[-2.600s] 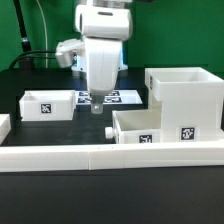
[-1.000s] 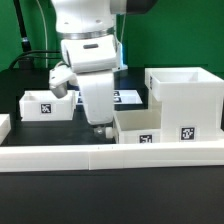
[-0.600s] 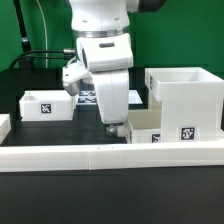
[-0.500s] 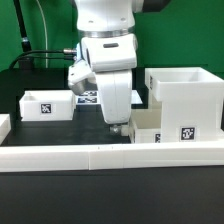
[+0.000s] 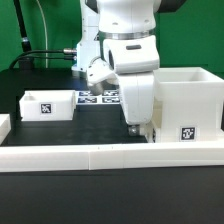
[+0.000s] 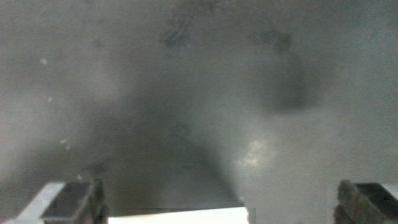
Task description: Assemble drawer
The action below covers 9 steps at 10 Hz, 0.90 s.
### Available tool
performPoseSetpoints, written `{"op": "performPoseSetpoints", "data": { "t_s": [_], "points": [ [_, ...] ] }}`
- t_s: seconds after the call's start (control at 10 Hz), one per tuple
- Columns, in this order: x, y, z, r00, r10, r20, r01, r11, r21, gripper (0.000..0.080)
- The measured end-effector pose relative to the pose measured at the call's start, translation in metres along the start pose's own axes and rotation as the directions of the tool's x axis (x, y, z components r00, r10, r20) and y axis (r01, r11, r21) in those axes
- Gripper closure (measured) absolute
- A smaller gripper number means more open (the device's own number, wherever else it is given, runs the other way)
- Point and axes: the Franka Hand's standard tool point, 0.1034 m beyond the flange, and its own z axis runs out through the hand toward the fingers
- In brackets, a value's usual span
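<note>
The large white cube-like housing (image 5: 188,98) stands at the exterior view's right, with a tag on its front. One small white tray (image 5: 46,104) with a tag sits at the left. The second tray (image 5: 158,134) lies at the housing's left side, mostly slid inside it. My gripper (image 5: 137,127) hangs low just left of this tray. In the wrist view the gripper (image 6: 221,205) is open and empty, its fingers (image 6: 71,203) wide apart over the grey table. A white edge of the tray (image 6: 178,216) shows between them.
The long low white border wall (image 5: 100,155) runs along the front. The marker board (image 5: 105,97) lies flat behind the trays. Cables and a green backdrop are at the back left.
My arm has moved toward the exterior view's right, from the gap between the two trays to the left end of the right tray, which is now mostly pushed into the housing. The gripper stays low.
</note>
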Motion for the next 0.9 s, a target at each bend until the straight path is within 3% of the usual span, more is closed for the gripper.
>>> {"op": "performPoseSetpoints", "data": {
  "t_s": [0.2,0.3,0.7,0.9],
  "points": [
    [-0.004,-0.002,-0.002,1.000,0.008,0.001,-0.008,1.000,-0.001,0.0150],
    [-0.010,-0.005,-0.004,1.000,0.016,0.002,-0.016,1.000,-0.013,0.0150],
    [-0.043,-0.042,-0.017,0.997,0.078,0.012,-0.078,0.997,-0.019,0.0150],
    [-0.050,-0.053,-0.022,0.996,0.089,0.015,-0.088,0.996,-0.022,0.0150]
  ]
}}
